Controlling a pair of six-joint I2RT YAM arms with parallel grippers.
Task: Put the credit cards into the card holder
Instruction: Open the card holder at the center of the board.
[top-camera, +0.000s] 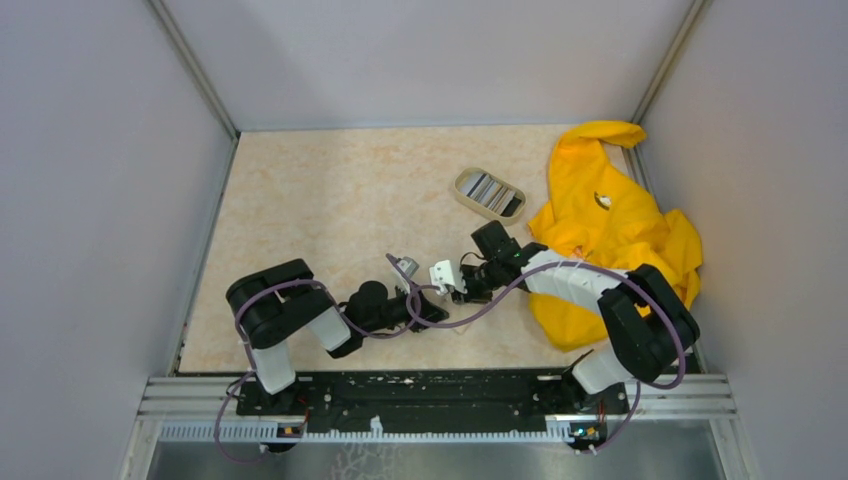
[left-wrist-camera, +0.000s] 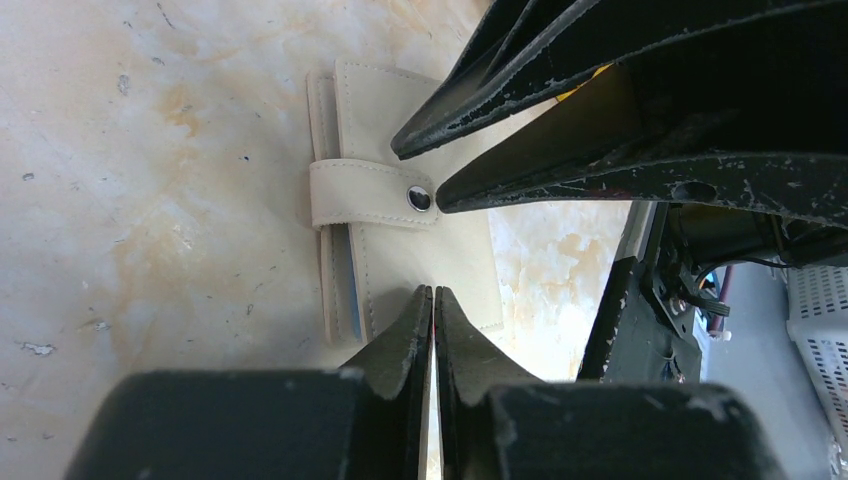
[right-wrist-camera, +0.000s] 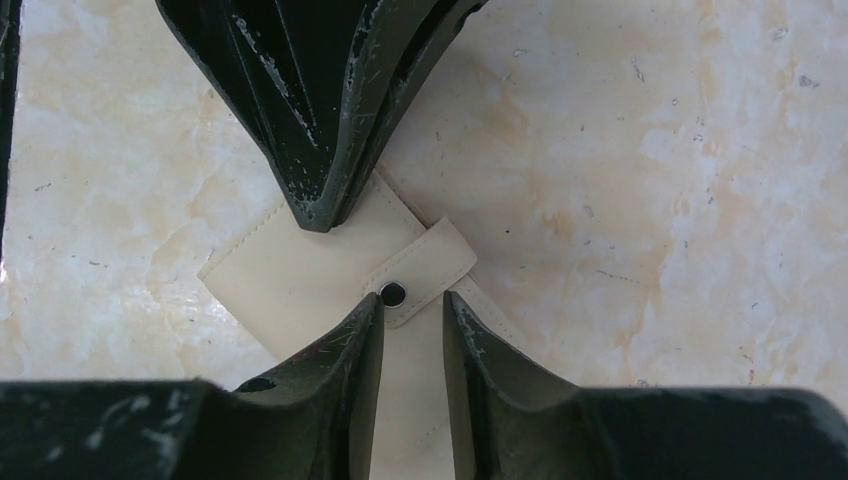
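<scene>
One closed card holder (right-wrist-camera: 290, 270), left gripper (left-wrist-camera: 433, 292) clenched at its edge, right gripper (right-wrist-camera: 412, 300) parted astride its snap strap (right-wrist-camera: 428, 262)

You have no text, number or brand to read here (the wrist views are close enough to judge). The card holder (left-wrist-camera: 420, 265), just ahead of your left gripper (left-wrist-camera: 433, 292), shows plain tan; its snap button (left-wrist-camera: 419, 199) is too small to read.

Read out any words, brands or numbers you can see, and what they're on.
None readable.
Tan folding card holder and its metal snap button: no print shows.
Grey and white credit cards in the oval beige dish: too small.
Small pale patch on the yellow cloth: too small.
</scene>
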